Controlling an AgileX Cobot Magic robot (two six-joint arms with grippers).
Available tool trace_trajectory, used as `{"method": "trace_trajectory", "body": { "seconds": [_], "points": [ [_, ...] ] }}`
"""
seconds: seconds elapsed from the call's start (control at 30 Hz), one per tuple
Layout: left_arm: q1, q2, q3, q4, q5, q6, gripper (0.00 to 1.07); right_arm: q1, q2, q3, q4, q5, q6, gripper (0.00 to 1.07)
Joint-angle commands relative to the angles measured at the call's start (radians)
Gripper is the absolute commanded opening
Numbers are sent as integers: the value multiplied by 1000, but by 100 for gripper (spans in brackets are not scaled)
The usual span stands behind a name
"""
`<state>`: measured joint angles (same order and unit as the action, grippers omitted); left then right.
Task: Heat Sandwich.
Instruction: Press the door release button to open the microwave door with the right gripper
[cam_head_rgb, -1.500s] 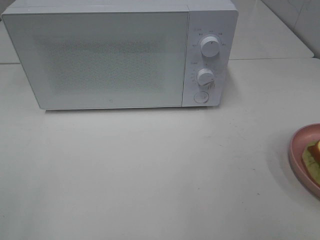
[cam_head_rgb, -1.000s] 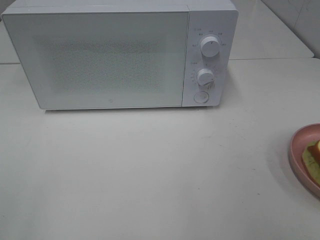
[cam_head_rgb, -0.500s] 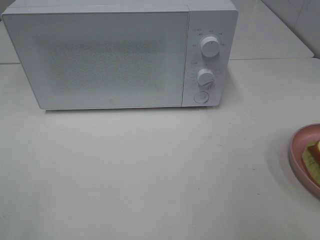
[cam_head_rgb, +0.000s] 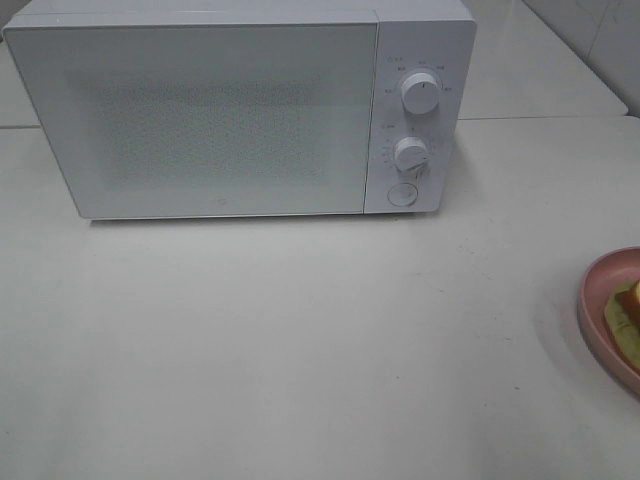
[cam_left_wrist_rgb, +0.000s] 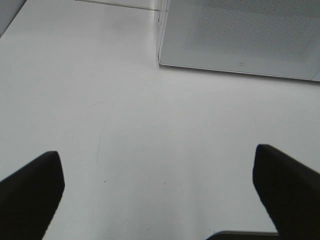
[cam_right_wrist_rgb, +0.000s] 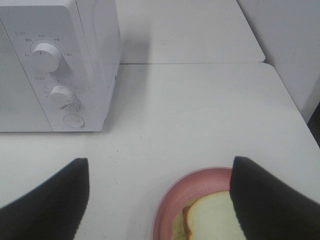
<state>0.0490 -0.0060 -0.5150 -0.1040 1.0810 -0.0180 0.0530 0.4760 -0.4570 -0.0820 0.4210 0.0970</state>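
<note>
Both sets of fingers stand spread wide and grasp nothing. You will find the left gripper (cam_left_wrist_rgb: 157, 165) over the bare table (cam_head_rgb: 300, 350) near the microwave (cam_head_rgb: 220, 120). The right gripper (cam_right_wrist_rgb: 160, 167) hangs above the pink plate (cam_right_wrist_rgb: 165, 210). The sandwich (cam_right_wrist_rgb: 215, 220) lies on that plate, well apart from the closed microwave.

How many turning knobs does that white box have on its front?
2. Both sit on the right-hand panel of the microwave: the upper knob, and the lower knob directly beneath it. The round button below them looks flat, not a knob.
</note>
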Motion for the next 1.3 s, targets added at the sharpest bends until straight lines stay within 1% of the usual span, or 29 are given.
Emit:
{"method": "trace_trajectory", "body": {
  "seconds": [0.03,0.1,0.2,0.27,0.37,0.47,0.5,0.6,0.7,0.77,0.8,0.93,0.97,1.07,1.17,1.2,1.23,1.3],
  "points": [
    [2,-23,2,-10,-16,-2,97,-3,67,26,-7,-124,-2,76],
    [2,-23,2,-10,-16,-2,97,-3,85,32,-7,-143,-2,76],
    [2,-23,2,-10,-16,-2,97,-3,158,65,-5,-254,-2,76],
    [2,-23,2,-10,-16,-2,97,-3,175,71,-5,-278,-2,76],
    [2,-23,2,-10,-16,-2,97,-3,266,94,-5,-402,-2,76],
    [2,-23,2,-10,-16,-2,97,-3,312,95,-5,-460,-2,76],
    [2,-23,2,-10,-16,-2,97,-3,359,95,-5,-530,-2,76],
    [2,-23,2,-10,-16,-2,97,-3,408,95,-5,-595,-3,76],
    [2,-23,2,-10,-16,-2,97,-3,515,95,-6,-733,-6,76],
    [2,-23,2,-10,-16,-2,97,-3,543,95,-6,-770,-6,76],
    [2,-23,2,-10,-16,-2,97,-3,592,95,-6,-835,-6,76],
    [2,-23,2,-10,-16,-2,97,-3,664,95,3,-910,-6,76],
    [2,-23,2,-10,-16,-2,97,-3,708,95,31,-955,-6,76],
    [2,-23,2,-10,-16,-2,97,-2,743,95,57,-985,-6,76],
    [2,-23,2,-10,-16,-2,97,51,805,95,130,-1030,-64,76],
    [2,-23,2,-10,-16,-2,97,51,805,95,130,-1030,-64,76],
    [2,-23,2,-10,-16,-2,97,94,834,95,182,-1054,-122,76],
    [2,-23,2,-10,-16,-2,97,137,867,95,232,-1086,-182,76]
  ]
}}
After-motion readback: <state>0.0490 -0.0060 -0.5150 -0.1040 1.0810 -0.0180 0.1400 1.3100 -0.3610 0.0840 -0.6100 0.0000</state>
